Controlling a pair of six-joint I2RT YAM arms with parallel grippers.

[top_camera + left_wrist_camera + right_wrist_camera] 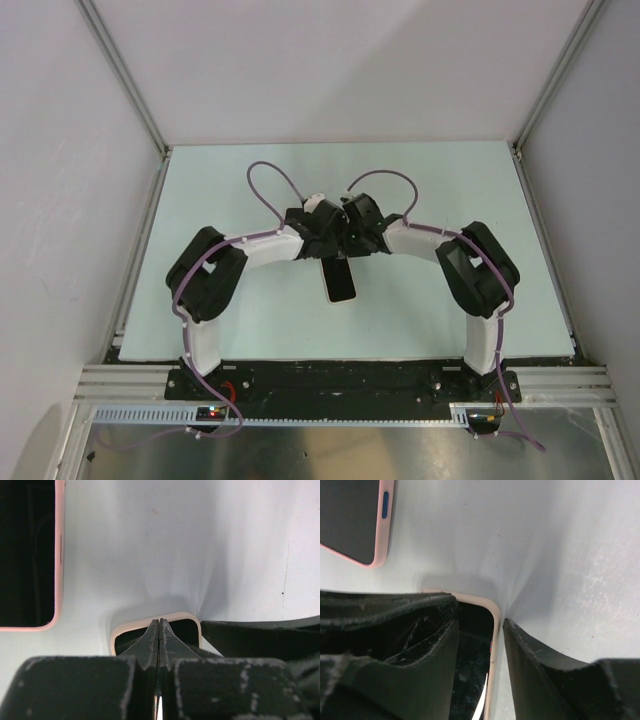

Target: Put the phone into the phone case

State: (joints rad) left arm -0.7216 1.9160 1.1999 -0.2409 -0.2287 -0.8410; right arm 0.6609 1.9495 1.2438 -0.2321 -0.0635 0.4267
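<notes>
Top view: both arms reach in to the middle of the pale surface (pixel 450 190). The left pincer (pixel 325 238) and right pincer (pixel 352 240) meet over the upper end of the phone (pixel 340 282). The phone lies flat just below the middle of the frame, screen up, with its lower end bare.

Left wrist view: the left pincer (pixel 159 630) is at lower middle, its fingers pressed together with no gap. The tips rest at a rounded pale rim (pixel 176 615) that is dark inside. In the upper left corner the phone (pixel 25 550) shows black, with the pink case (pixel 58 555) fitted along its right and lower edges. I cannot tell whether the pale rim belongs to that same case.

Right wrist view: the right pincer (pixel 480 615) has its fingers apart, astride a corner and a long edge of a pink rim (pixel 492 645). The left finger lies over the rim's glossy dark inside. The right finger is outside it, with a sliver of surface (pixel 560 540) between them. At upper left the phone (pixel 347 515) sits in the case (pixel 384 530), which carries a blue button (pixel 385 504)
</notes>
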